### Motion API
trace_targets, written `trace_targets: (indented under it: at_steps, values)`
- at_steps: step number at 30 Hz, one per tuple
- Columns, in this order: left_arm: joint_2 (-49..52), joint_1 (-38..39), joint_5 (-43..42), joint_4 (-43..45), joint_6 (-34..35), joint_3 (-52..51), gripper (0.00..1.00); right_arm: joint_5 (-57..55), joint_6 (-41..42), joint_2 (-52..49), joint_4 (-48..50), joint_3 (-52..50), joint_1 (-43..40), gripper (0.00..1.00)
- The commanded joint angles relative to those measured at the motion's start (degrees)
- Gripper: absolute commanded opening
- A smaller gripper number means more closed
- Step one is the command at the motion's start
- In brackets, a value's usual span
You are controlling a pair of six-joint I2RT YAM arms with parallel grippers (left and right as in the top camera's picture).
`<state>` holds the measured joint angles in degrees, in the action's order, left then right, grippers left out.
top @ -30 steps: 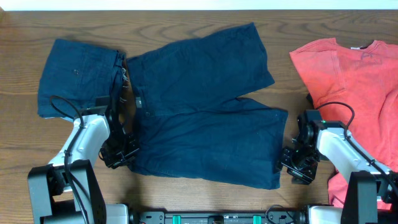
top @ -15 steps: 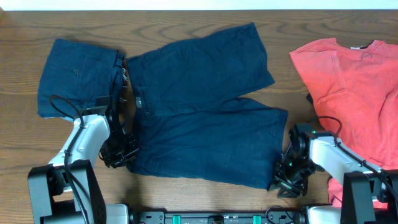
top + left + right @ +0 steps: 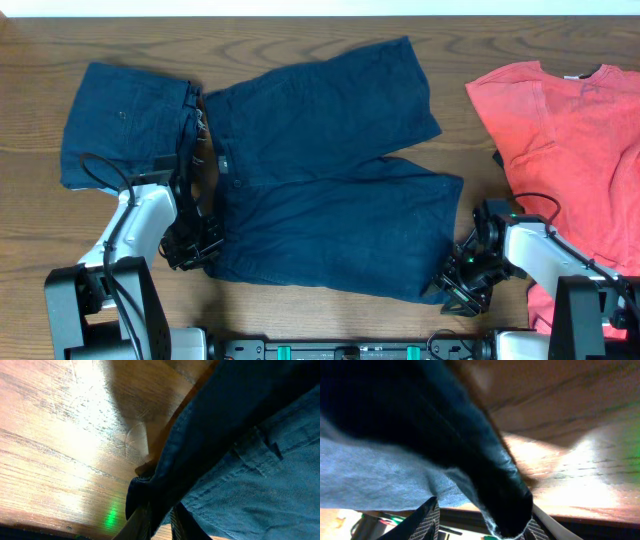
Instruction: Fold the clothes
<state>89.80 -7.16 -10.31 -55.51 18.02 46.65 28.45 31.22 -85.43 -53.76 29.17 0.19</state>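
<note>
Two pincers at opposite ends of the navy shorts point(image 3: 320, 190), which lie spread flat on the wooden table point(image 3: 40, 230) btwn them.

L pincer point(image 3: 195, 245): at the waistband's near corner, w/ the shorts stretching off to its right. Wrist view shows the L pincer point(image 3: 159, 521) slightly open at a bunched edge of the cloth, fingers point(image 3: 142, 524) close on either side, belt-loop stitching of the shorts point(image 3: 250, 460) just beyond the tips. A folded navy piece point(image 3: 125, 125) lies beyond this pincer, to its far left, touching the waistband.

R pincer point(image 3: 455, 290): at the hem corner of the near leg, shorts stretching off to its left. Wrist view shows the R pincer point(image 3: 482, 520) w/ fingers point(image 3: 427, 520) standing apart and a thick dark fold of the hem point(image 3: 505, 505) btwn them, against one finger; whether it grips cannot be told. Coral-red T-shirt point(image 3: 570, 150) lies to this pincer's right and beyond, apart from the shorts.
</note>
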Motion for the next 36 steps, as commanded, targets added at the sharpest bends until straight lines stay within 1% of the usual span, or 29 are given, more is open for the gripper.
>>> trace_targets:
  at_steps: [1,2,3,5,7,9,11,13,15,16,18,23,28,32,35,36]
  values:
    - [-0.1,0.0,0.5,-1.0,-0.4,0.8,0.17,-7.7,-0.4,-0.1,3.5,-0.3,-1.8,0.49]
    - [-0.1,0.0,0.5,-1.2,-0.4,0.8,0.17,-7.7,-0.4,-0.1,3.7,-0.3,-2.1,0.48]
    - [-0.1,0.0,0.5,-1.4,-0.4,0.8,0.21,-8.2,-0.2,-0.1,3.7,-0.3,-2.5,0.46]
    - [-0.1,0.0,0.5,-1.5,-0.3,0.8,0.24,-10.3,1.4,-0.1,3.4,-0.3,-3.1,0.4]
    - [-0.1,0.0,0.5,-1.5,-0.3,0.8,0.33,-11.1,2.2,-0.1,3.2,-0.3,-3.9,0.32]
    - [-0.1,-0.1,0.3,-1.4,-0.3,0.9,0.38,-11.1,2.2,-0.1,3.2,-0.3,-4.5,0.28]
    - [-0.1,-0.1,0.2,-1.5,-0.3,0.9,0.45,-11.1,2.2,-0.1,3.2,-0.3,-4.8,0.21]
    - [-0.1,-0.1,0.1,-1.5,-0.3,0.9,0.51,-11.1,2.2,-0.1,3.2,-0.3,-4.8,0.18]
    - [-0.1,-0.2,-1.4,-1.5,-0.3,0.9,0.54,-11.1,2.2,-0.1,3.3,-0.3,-4.8,0.08]
    - [-0.1,-0.2,-2.3,-1.5,-0.3,0.9,0.55,-11.1,2.2,-0.1,3.4,-0.3,-4.8,0.01]
    - [-0.1,-0.2,-3.8,-1.7,-0.3,0.9,0.56,-11.1,2.2,-0.1,3.5,-0.3,-4.8,0.01]
    - [-0.1,-0.2,-3.9,-3.2,-0.3,0.4,0.64,-11.1,1.8,-0.1,3.4,0.0,-4.8,0.01]
    - [-0.1,-0.2,-3.8,-3.3,-0.2,-1.1,0.65,-11.1,1.7,0.0,3.4,0.1,-4.8,0.01]
    - [-0.1,-0.2,-3.5,0.6,1.4,-2.3,0.64,-11.1,1.3,0.0,3.5,0.1,-4.8,0.01]
    - [0.0,-0.2,-3.6,2.1,3.5,-3.2,0.5,-11.0,1.3,0.0,3.5,0.1,-4.8,0.01]
    - [0.0,-0.2,-3.6,2.0,3.5,-3.5,0.47,-11.0,1.2,0.0,3.5,0.1,-4.8,0.01]
